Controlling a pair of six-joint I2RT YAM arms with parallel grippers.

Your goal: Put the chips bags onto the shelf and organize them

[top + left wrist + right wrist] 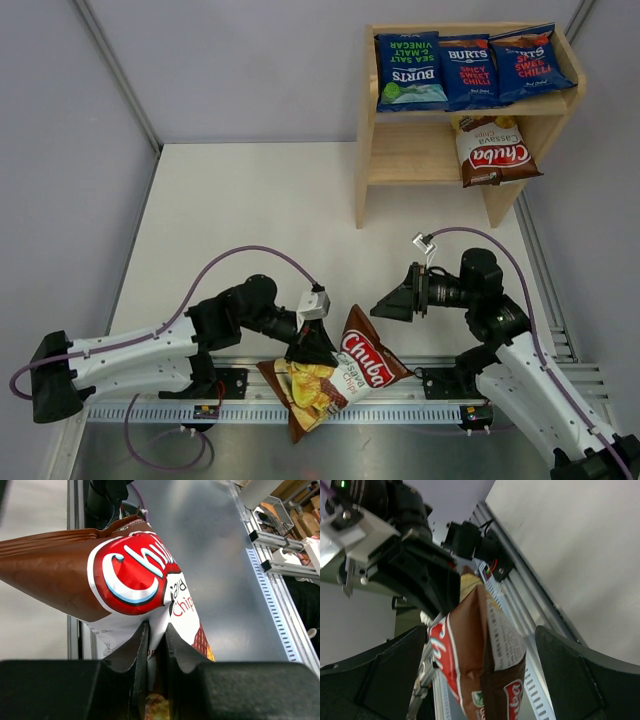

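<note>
My left gripper [312, 345] is shut on a brown-and-white Chuba bag [335, 382] and holds it above the near rail; in the left wrist view the bag [125, 575] is pinched between my fingers [137, 652]. My right gripper [392, 303] is open, pointing left at the bag's top end; in the right wrist view the bag [480, 660] hangs between its spread fingers without touching them. On the wooden shelf [405, 150], three blue Burts bags [468, 68] lean on the top tier and a second Chuba bag [492, 152] lies on the lower tier.
Metal rails [420, 400] and a steel plate run along the near edge under the held bag. A purple cable [240, 255] loops over the white table [250, 210]. Grey walls enclose the table on the left and behind.
</note>
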